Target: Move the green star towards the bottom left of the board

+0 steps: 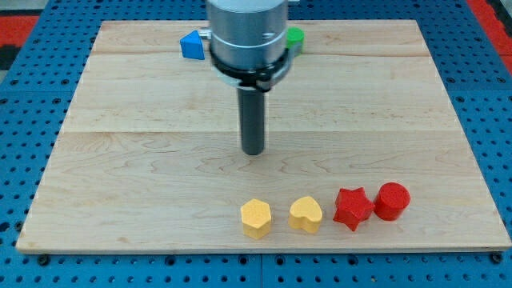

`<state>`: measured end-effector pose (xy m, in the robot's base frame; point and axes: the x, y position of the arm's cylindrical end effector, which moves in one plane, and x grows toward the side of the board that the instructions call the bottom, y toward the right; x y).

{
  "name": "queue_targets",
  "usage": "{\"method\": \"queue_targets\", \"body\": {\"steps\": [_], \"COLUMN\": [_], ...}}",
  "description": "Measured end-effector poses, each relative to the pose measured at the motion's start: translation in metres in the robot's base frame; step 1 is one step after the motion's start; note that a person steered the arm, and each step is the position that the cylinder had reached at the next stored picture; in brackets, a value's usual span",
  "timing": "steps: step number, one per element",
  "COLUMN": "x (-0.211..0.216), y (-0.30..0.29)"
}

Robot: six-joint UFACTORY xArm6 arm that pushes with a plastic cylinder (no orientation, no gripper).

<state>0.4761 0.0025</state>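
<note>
Sitting mid-board: my tip [253,151] rests near the centre of the wooden table [120,160], touching no block. No hand on this rig, only the dark rod, so nothing is grasped or clenched.

Green block [295,37] is at the view's top edge, just right of the arm's grey housing [246,36], which covers a small part of it; shape cannot be made out from the visible part. It is well apart from my tip, up and slightly right of it.

Blue block [191,45], triangular looking, sits at the view's top, just left of the housing.

Row along the view's bottom, left to right: yellow hexagon-like block [256,218], yellow heart [306,214], red star [353,208], red cylinder [392,201]. Red star and red cylinder touch or nearly touch; the two yellows are near each other with a small gap. My tip is above this row, well apart from it.
</note>
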Motion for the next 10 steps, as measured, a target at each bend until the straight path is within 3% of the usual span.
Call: {"method": "queue_targets", "body": {"steps": [6,7,10], "x": [-0.012,-0.026,-0.125], "y": [0.011,0.054,0.107]}}
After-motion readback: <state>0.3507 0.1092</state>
